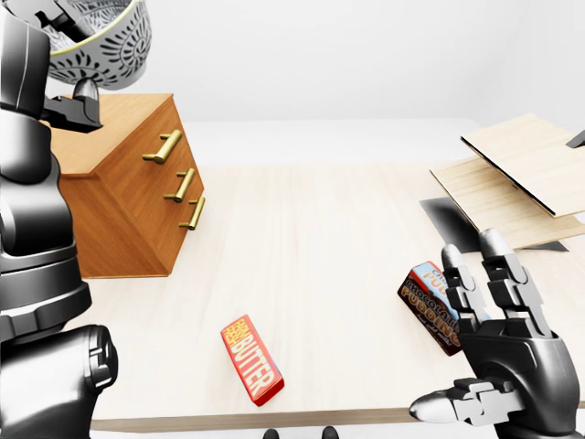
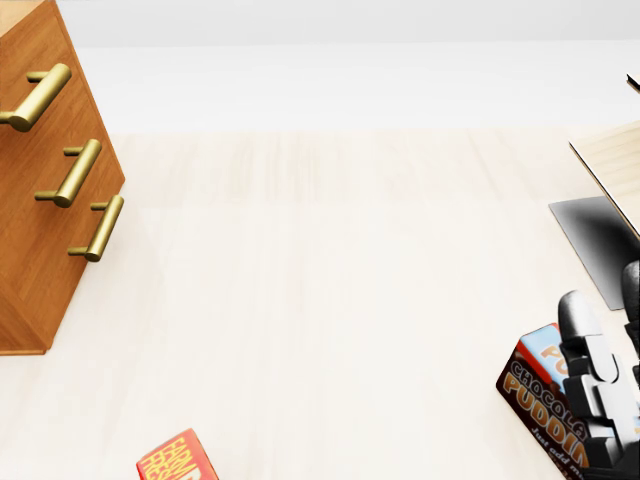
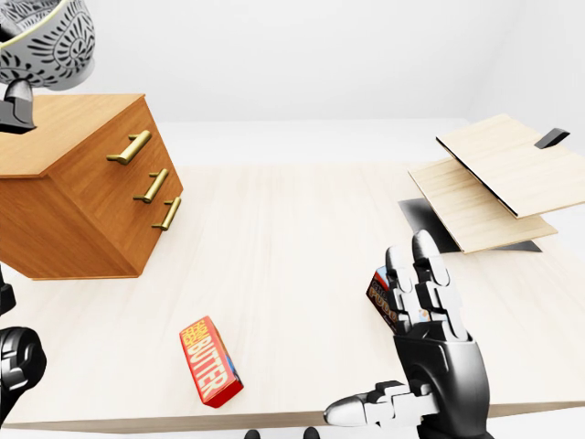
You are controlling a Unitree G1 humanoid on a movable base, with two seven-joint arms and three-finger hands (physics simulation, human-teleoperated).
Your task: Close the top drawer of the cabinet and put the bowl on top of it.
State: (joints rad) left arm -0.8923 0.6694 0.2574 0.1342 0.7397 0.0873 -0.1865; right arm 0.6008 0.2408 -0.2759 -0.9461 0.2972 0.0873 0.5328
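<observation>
BUTTER box [image 1: 254,359] — CHOCOLATE PUDDING box [image 2: 533,402]

A grey-and-white patterned bowl [image 3: 47,38] hangs in the upper left corner, above the top of a brown wooden cabinet [image 3: 69,215]. A dark finger of the left hand [image 3: 15,103] touches the bowl's underside. The cabinet's three drawer faces lie flush, each with a brass bar handle [image 3: 129,146]. On the pale wooden table [image 3: 292,229], a red butter box [image 3: 210,362] lies at lower centre-left. The right hand [image 3: 430,340] rises at the lower right, fingers spread apart and upright, partly covering a brown chocolate pudding box [image 3: 378,298]. Two overlapping light wooden boards [image 3: 498,174] fill the upper right.
</observation>
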